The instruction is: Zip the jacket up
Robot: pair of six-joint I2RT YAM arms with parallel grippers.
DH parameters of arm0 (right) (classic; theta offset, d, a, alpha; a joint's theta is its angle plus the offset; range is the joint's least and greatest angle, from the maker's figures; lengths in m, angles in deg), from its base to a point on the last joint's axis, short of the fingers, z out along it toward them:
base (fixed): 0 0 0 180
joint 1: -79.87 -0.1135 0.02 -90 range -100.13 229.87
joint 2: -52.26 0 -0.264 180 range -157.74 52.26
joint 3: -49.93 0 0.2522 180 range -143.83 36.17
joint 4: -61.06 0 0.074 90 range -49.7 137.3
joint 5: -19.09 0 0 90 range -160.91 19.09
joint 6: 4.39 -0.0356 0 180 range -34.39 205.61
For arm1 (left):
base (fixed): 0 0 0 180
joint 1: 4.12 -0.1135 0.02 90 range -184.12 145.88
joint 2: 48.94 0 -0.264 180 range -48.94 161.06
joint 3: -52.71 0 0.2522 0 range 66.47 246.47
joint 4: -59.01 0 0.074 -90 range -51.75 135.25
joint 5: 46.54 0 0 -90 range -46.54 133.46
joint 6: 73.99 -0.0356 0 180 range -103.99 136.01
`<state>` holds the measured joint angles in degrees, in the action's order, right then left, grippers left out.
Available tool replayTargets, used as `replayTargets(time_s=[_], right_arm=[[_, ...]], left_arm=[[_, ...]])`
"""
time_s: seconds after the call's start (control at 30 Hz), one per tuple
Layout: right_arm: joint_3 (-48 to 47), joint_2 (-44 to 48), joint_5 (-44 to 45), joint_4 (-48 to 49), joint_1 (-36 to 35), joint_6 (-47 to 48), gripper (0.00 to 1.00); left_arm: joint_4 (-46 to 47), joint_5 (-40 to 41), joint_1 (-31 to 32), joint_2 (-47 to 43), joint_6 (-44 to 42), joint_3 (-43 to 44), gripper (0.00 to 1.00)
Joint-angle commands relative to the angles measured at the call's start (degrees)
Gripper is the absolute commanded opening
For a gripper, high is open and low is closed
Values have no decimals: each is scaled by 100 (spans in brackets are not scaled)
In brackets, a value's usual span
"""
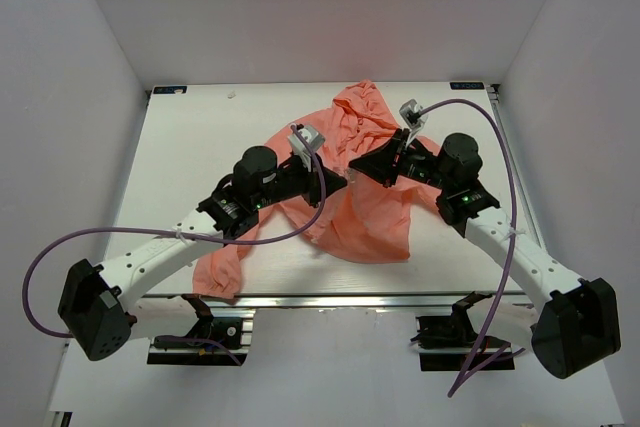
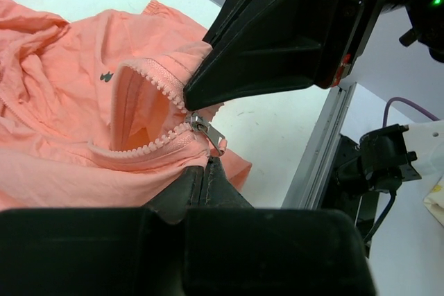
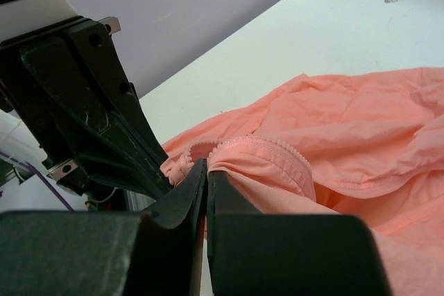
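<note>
The jacket (image 1: 370, 222) lies crumpled mid-table, one sleeve trailing toward the near-left edge, its zipper (image 2: 149, 147) gaping open above the slider (image 2: 206, 132). The left gripper (image 2: 205, 170) has its jaws pressed together on fabric just below the slider. The right gripper (image 3: 206, 169), almost tip to tip with it, is pinched closed on the edge by the teeth. The table (image 1: 190, 137) is white and matte — plain white walls (image 1: 300, 7) box it in, and a metal rail (image 1: 330, 299) runs along its near edge.
</note>
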<state>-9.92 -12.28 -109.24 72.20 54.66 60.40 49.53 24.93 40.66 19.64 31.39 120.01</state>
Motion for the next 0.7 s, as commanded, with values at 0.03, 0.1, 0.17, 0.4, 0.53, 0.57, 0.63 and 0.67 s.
replayTargets(time_s=[0.03, 0.1, 0.17, 0.4, 0.53, 0.57, 0.63, 0.67], right_arm=[[-541, 46, 133, -10, 131, 297, 0], [-638, 55, 63, -196, 131, 447, 0], [-665, 72, -17, -354, 131, 552, 0], [-218, 28, -69, -655, 122, 562, 3], [214, 99, -53, -250, 122, 482, 2], [205, 107, -26, -267, 122, 526, 5], [126, 125, 106, -433, 122, 561, 21], [83, 134, 176, -521, 122, 666, 29]], left_arm=[[-225, -555, 40, -38, 202, -239, 0], [-347, -599, 40, 33, 185, -177, 0], [-401, -617, 40, 77, 194, -142, 0], [-137, -652, 40, -2, 510, -318, 0], [-233, -688, 40, 112, 554, -265, 0], [-260, -696, 40, 130, 572, -265, 0], [-304, -679, 40, 174, 660, -247, 0], [-313, -635, 40, 191, 703, -247, 0]])
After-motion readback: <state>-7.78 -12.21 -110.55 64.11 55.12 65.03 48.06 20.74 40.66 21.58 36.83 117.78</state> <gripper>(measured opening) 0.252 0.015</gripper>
